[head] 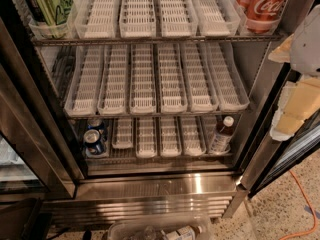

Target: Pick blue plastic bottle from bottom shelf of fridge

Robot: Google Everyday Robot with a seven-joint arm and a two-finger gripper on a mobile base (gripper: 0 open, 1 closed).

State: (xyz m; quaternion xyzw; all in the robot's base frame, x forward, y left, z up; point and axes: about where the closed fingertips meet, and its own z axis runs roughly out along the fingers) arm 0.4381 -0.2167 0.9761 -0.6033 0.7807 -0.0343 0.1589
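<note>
Hanging beside the fridge (160,186), out past its right door frame, the gripper (299,101) sits level with the middle rack, apart from the shelves; it's open. Bottle (221,135) stands upright at the bottom shelf's (160,157) right front corner. Blue cans (94,139) hold the left corner. Orange cable (305,204) trails across the speckled floor.

Pale speckled floor (272,209) lower right (orange cable (306,196) crossing it).

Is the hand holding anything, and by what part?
Nothing seems held. The hand hangs at the right edge, outside the fridge; the blue bottle stands at the right end of the bottom shelf, apart from it.
</note>
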